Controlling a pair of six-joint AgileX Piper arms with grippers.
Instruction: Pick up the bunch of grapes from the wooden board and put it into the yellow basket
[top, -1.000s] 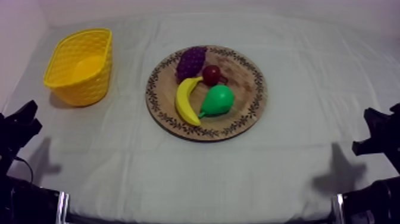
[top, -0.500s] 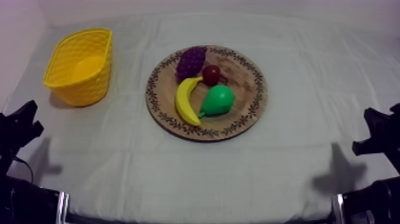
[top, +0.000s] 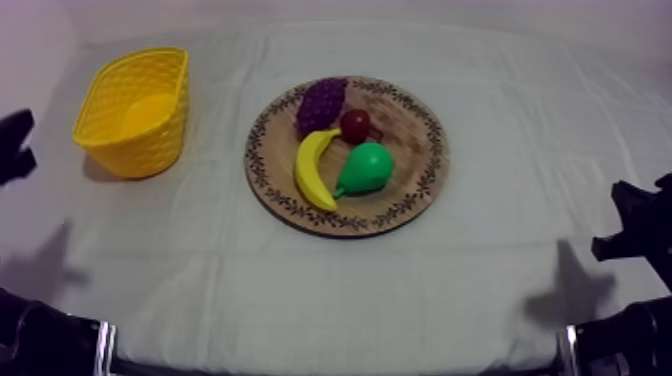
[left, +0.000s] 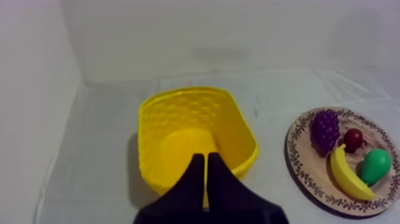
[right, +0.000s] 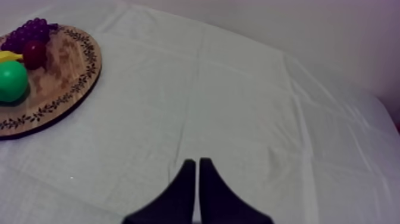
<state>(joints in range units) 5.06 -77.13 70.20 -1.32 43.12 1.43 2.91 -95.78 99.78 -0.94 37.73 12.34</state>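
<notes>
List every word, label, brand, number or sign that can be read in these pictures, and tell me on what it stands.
There are none: no word, number, label or brand can be read in any view.
The wooden board has a dark leafy pattern on its rim: ornament, not letters.
The yellow basket shows only its lattice.
The bunch of grapes, banana, pear, small red fruit and cloth bear no marks.

No lettering, label, brand, number or sign can be read on anything in these views.

Bare cloth separates basket from board (small red fruit beside grapes).
</notes>
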